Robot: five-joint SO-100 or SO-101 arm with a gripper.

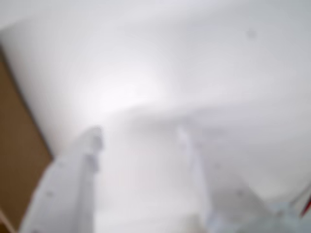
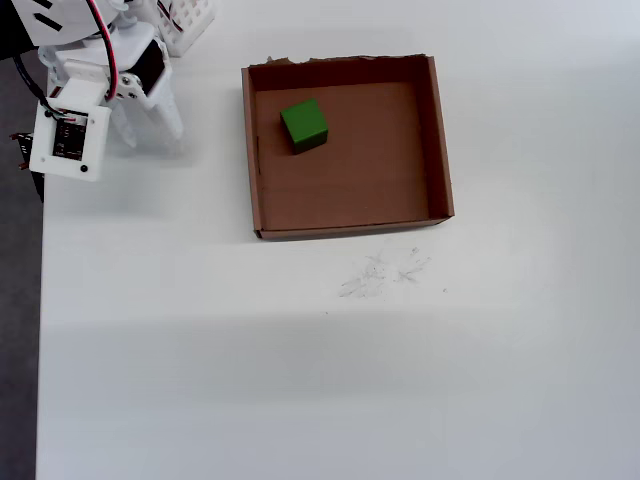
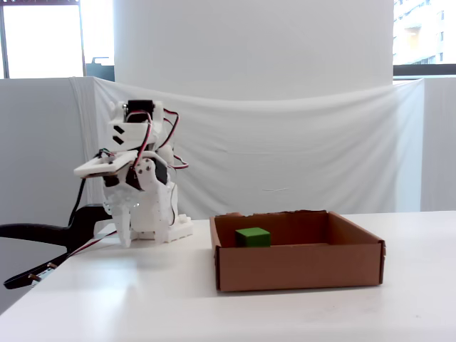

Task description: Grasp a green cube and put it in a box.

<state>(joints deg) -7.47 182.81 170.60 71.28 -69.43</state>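
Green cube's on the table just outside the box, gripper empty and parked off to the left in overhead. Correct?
Not quite. The overhead view shows the green cube inside the box, on its floor near the upper-left corner. The gripper is indeed empty, left of the box.

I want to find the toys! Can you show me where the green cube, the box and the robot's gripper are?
green cube [image 2: 304,124], overhead view, on its top face.
box [image 2: 440,140], overhead view, on its right wall.
gripper [image 2: 148,128], overhead view, between the white fingertips above the table.
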